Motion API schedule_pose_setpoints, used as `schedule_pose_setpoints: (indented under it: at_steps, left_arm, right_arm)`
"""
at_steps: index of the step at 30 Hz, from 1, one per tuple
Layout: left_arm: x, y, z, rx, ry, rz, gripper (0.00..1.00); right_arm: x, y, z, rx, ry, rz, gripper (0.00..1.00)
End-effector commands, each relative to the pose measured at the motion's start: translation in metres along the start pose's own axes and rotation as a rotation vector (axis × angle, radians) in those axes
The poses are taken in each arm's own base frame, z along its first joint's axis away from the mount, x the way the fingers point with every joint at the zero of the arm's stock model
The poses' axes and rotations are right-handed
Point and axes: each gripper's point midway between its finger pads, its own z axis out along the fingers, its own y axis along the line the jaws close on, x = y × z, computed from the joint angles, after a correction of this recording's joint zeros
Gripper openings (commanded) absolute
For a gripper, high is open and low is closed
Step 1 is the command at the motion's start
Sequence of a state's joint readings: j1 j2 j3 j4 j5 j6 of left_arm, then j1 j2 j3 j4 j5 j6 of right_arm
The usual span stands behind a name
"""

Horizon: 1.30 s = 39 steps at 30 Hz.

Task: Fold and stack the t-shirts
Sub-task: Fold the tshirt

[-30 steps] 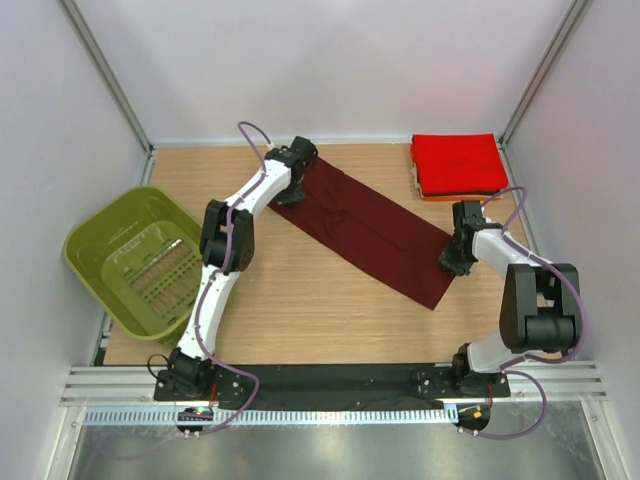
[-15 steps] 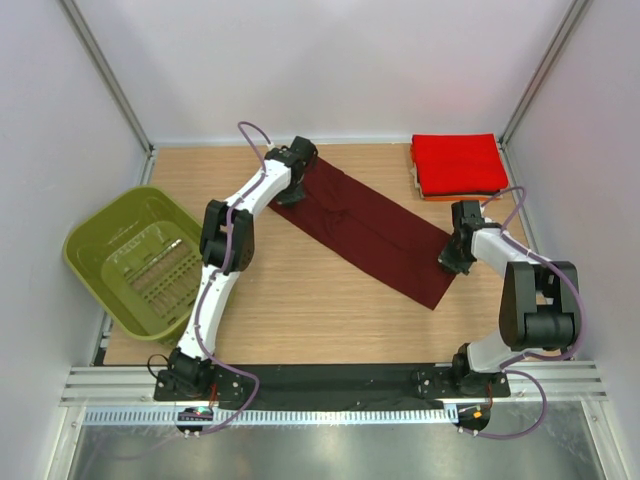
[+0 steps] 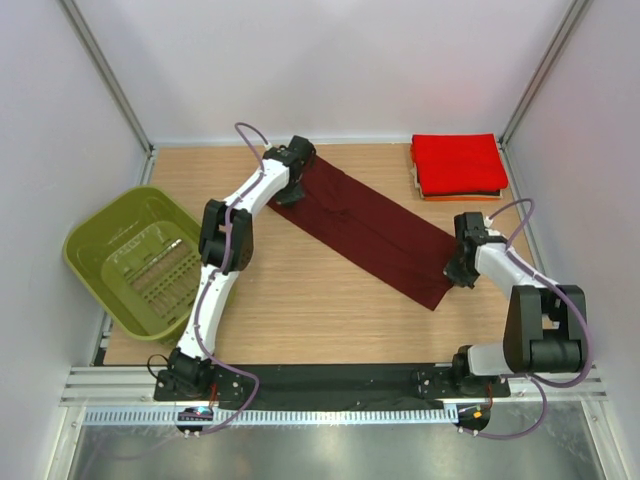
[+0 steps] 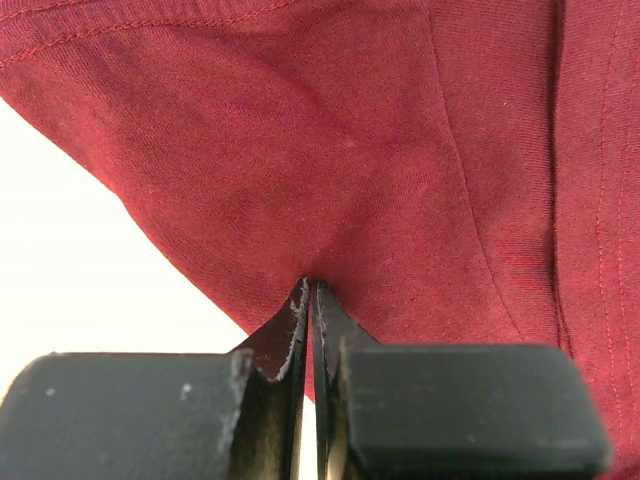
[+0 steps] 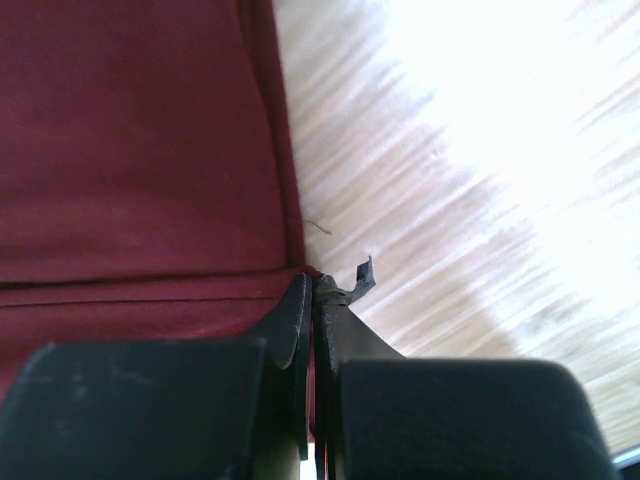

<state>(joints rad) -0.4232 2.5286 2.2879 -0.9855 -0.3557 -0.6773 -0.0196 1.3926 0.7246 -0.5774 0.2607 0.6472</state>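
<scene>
Right gripper [image 5: 313, 285] shifted nearer, seemingly pinching maroon t-shirt [image 3: 370, 228]; left gripper [image 4: 308, 292] clamped too

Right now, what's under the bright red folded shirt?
A thin dark cloth layer and a thin orange cloth layer peek from beneath the bright red folded t-shirt; their middles are covered.

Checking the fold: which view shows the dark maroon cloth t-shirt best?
Top external: the dark maroon cloth t-shirt lies full length, a diagonal strip. Each wrist view shows only a pinched edge.
</scene>
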Motion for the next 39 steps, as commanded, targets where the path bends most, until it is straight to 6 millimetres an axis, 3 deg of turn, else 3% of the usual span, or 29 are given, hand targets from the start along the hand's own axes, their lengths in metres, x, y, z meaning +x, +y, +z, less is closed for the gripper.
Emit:
schedule_pose_setpoints:
  at_steps: [1, 5, 9, 17, 22, 30, 39]
  left_arm:
    - [0.027, 0.025, 0.034, -0.085, 0.091, -0.007, 0.03]
    - [0.027, 0.021, 0.033, -0.064, 0.097, -0.02, 0.03]
    - [0.024, 0.012, 0.026, -0.015, 0.097, -0.025, 0.04]
    - [-0.005, -0.007, -0.016, 0.115, 0.029, -0.03, 0.12]
    - [-0.015, -0.012, -0.031, 0.154, 0.008, -0.043, 0.18]
    - [-0.003, -0.011, -0.006, 0.114, 0.038, -0.019, 0.19]
    - [-0.007, -0.008, 0.032, 0.116, 0.043, -0.033, 0.2]
  right_arm:
    - [0.001, -0.015, -0.004, 0.053, -0.027, 0.035, 0.01]
    - [0.007, -0.017, -0.004, 0.054, -0.022, 0.094, 0.01]
    - [0.006, -0.007, -0.006, 0.005, -0.019, 0.111, 0.11]
    - [-0.032, 0.002, -0.037, -0.019, -0.103, 0.079, 0.29]
    - [-0.039, 0.005, -0.048, -0.03, -0.104, 0.045, 0.35]
    - [-0.008, 0.051, -0.046, -0.288, 0.032, -0.059, 0.34]
    - [0.043, 0.063, -0.038, -0.272, 0.073, -0.203, 0.34]
